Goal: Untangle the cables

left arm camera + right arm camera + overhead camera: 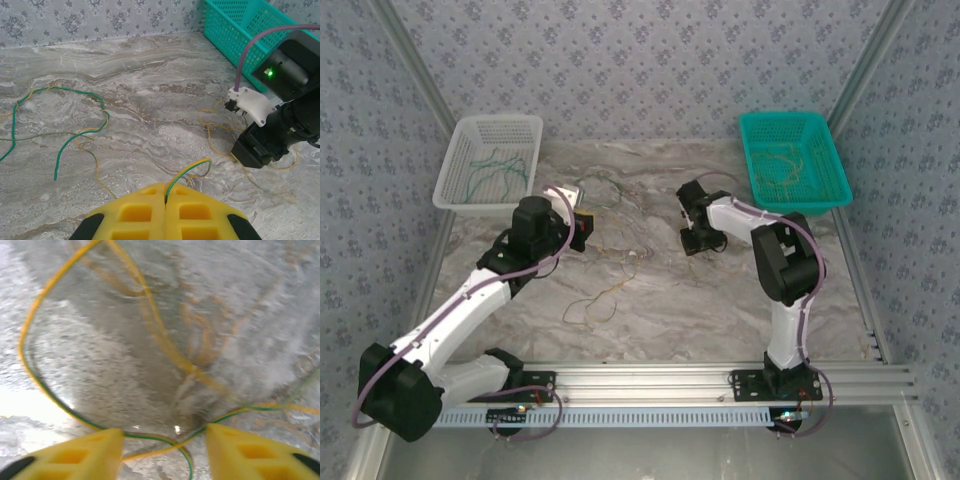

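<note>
My left gripper (165, 192) is shut on a green-and-yellow cable (192, 170), which arcs up out of the closed yellow fingertips and drops back onto the marble table. Further left, a green cable (75, 131) and a thin tan one curl loosely on the table. My right gripper (165, 437) is open and low over the table. Green-and-yellow cables (165, 440) cross in the gap between its fingers, and yellow strands (160, 335) tangle beyond them. From above, the left gripper (582, 222) and the right gripper (698, 242) face each other, and tan cable loops (595, 300) lie in front.
A white basket (455, 185) at the back left holds green cables. A teal basket (825, 190) at the back right holds yellowish ones. The right arm's black wrist (280, 130) stands close to the right of the left gripper. Patterned walls enclose the table.
</note>
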You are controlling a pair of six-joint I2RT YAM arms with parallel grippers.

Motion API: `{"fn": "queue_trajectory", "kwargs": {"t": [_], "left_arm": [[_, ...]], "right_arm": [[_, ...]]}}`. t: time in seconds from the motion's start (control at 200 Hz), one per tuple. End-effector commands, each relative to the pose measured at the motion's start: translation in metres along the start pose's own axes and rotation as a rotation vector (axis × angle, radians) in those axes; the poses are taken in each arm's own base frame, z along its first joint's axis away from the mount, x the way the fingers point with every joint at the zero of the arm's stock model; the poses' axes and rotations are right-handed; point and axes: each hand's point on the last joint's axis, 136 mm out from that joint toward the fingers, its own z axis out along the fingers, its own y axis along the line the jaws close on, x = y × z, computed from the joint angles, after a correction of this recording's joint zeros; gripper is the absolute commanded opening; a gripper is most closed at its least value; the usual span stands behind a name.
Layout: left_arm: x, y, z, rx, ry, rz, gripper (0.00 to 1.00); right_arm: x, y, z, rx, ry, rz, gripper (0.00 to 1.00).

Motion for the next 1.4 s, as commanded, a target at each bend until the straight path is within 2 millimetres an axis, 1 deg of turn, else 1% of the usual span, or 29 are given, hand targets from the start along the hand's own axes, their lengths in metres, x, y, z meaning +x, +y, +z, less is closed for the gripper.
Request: {"fn": "queue_trajectory", "kwargs": {"t": [0.0, 0.1, 0.135, 0.19, 0.285, 0.4, 0.59, 0.7, 0.8, 0.854, 0.894, 0.924, 0.984, 1.039, 1.094, 1.144, 1.244, 1.309, 1.399], "left_arm": [[-0.015, -0.003, -0.008, 0.003, -0.063, 0.023, 0.00], [-0.015, -0.002, -0.009, -0.003, -0.064, 0.024, 0.00], [-0.015, -0.002, -0.009, -0.003, -0.064, 0.025, 0.00], [-0.014, -0.002, -0.009, -0.006, -0.064, 0.024, 0.00], [-0.015, -0.002, -0.010, -0.007, -0.069, 0.024, 0.00], [-0.016, -0.001, -0.013, -0.013, -0.075, 0.024, 0.00], [-0.019, 0.005, -0.019, -0.049, -0.112, 0.023, 0.00], [-0.021, 0.007, -0.022, -0.059, -0.133, 0.017, 0.00], [-0.021, 0.007, -0.024, -0.059, -0.137, 0.016, 0.00], [-0.022, 0.006, -0.025, -0.059, -0.141, 0.016, 0.00], [-0.022, 0.006, -0.025, -0.058, -0.140, 0.018, 0.00], [-0.021, 0.006, -0.025, -0.059, -0.138, 0.018, 0.00], [-0.020, 0.007, -0.024, -0.062, -0.136, 0.017, 0.00], [-0.019, 0.008, -0.024, -0.062, -0.132, 0.014, 0.00], [-0.019, 0.007, -0.024, -0.059, -0.131, 0.010, 0.00], [-0.019, 0.007, -0.025, -0.060, -0.135, 0.011, 0.00], [-0.019, 0.009, -0.027, -0.071, -0.135, 0.014, 0.00], [-0.020, 0.009, -0.027, -0.074, -0.134, 0.018, 0.00], [-0.022, 0.008, -0.025, -0.072, -0.140, 0.017, 0.00]], "right_arm": [[0.027, -0.016, 0.026, 0.108, 0.127, 0.017, 0.33], [0.022, -0.008, 0.023, 0.053, 0.112, 0.030, 0.17], [0.020, -0.005, 0.022, 0.038, 0.104, 0.033, 0.13], [0.015, -0.003, 0.019, 0.022, 0.087, 0.039, 0.11], [0.006, -0.003, 0.010, 0.012, 0.054, 0.049, 0.00], [-0.007, -0.001, -0.014, -0.035, -0.034, 0.073, 0.00], [-0.033, -0.001, -0.079, -0.109, -0.214, 0.081, 0.00], [-0.047, -0.008, -0.115, -0.144, -0.304, 0.096, 0.00], [-0.056, -0.020, -0.139, -0.174, -0.364, 0.128, 0.00], [-0.060, -0.027, -0.148, -0.170, -0.384, 0.139, 0.00], [-0.061, -0.032, -0.149, -0.159, -0.382, 0.142, 0.00], [-0.062, -0.036, -0.146, -0.145, -0.363, 0.143, 0.00], [-0.059, -0.043, -0.129, -0.115, -0.284, 0.158, 0.00], [-0.054, -0.041, -0.112, -0.128, -0.222, 0.167, 0.00], [-0.049, -0.045, -0.095, -0.119, -0.185, 0.196, 0.00], [-0.048, -0.047, -0.089, -0.112, -0.180, 0.212, 0.00], [-0.051, -0.050, -0.095, -0.112, -0.236, 0.220, 0.00], [-0.055, -0.054, -0.104, -0.113, -0.249, 0.219, 0.00], [-0.067, -0.059, -0.127, -0.106, -0.306, 0.204, 0.00]]}}
